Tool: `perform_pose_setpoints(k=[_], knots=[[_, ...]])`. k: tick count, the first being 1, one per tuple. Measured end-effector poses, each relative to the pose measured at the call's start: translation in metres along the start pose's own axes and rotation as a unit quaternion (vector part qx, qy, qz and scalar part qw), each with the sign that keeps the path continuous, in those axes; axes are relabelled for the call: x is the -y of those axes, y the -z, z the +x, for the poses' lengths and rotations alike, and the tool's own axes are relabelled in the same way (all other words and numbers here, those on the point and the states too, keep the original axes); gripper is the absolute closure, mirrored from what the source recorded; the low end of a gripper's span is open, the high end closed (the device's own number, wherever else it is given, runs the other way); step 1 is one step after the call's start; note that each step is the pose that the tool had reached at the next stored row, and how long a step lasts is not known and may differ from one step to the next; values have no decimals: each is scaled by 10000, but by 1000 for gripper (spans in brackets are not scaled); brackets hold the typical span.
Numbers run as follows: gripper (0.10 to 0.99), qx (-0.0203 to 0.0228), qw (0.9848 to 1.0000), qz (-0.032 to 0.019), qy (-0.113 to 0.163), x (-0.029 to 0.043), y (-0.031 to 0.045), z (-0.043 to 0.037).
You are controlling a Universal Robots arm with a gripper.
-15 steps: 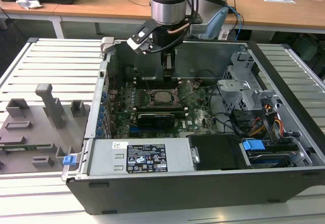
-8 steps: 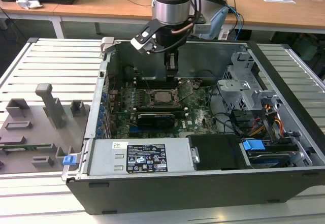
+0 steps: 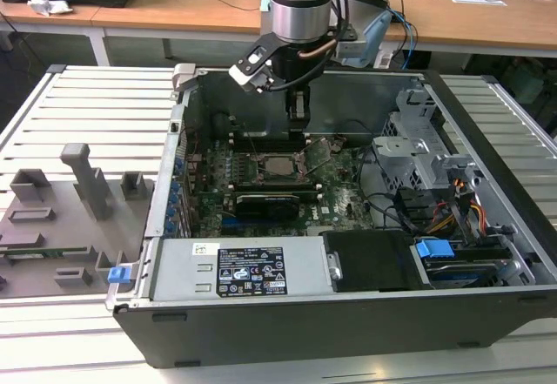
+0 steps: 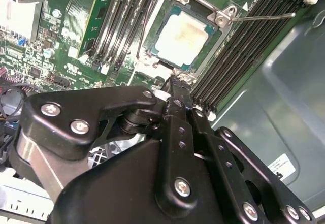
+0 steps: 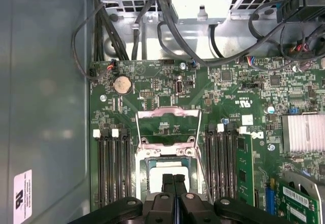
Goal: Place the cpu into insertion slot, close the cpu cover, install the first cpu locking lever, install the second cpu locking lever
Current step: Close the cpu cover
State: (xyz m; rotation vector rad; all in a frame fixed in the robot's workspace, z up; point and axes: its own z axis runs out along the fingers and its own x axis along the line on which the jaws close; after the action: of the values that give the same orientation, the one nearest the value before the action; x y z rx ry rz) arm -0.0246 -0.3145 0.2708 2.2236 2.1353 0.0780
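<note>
The cpu (image 4: 185,36), silvery-topped, lies seated in the insertion slot (image 4: 152,56) on the green board; it also shows in the first wrist view (image 5: 163,169) and the exterior view (image 3: 280,166). The cpu cover (image 5: 167,113), a silvery window frame, is swung open and lies back from the slot. My gripper (image 5: 174,179) is shut with nothing visibly between its fingers. Its tips (image 4: 179,82) hover at the slot's edge on the cover's hinge side, and it reaches down into the case (image 3: 298,130). One thin locking lever (image 4: 264,17) sticks out unlatched from a slot corner.
Black memory slots (image 4: 238,51) flank the slot on both sides, and a green card (image 5: 245,168) stands close by. Cables (image 5: 167,26) and a metal drive cage (image 3: 418,140) crowd one end of the open case (image 3: 261,314). A grey fixture tray (image 3: 70,210) lies at the exterior view's left.
</note>
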Motion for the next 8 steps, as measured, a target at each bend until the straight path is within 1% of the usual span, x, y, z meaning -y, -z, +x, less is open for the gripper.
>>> perform_pose_setpoints(k=[8], knots=[[980, 0, 10000, 0, 0, -66, -5, 4]])
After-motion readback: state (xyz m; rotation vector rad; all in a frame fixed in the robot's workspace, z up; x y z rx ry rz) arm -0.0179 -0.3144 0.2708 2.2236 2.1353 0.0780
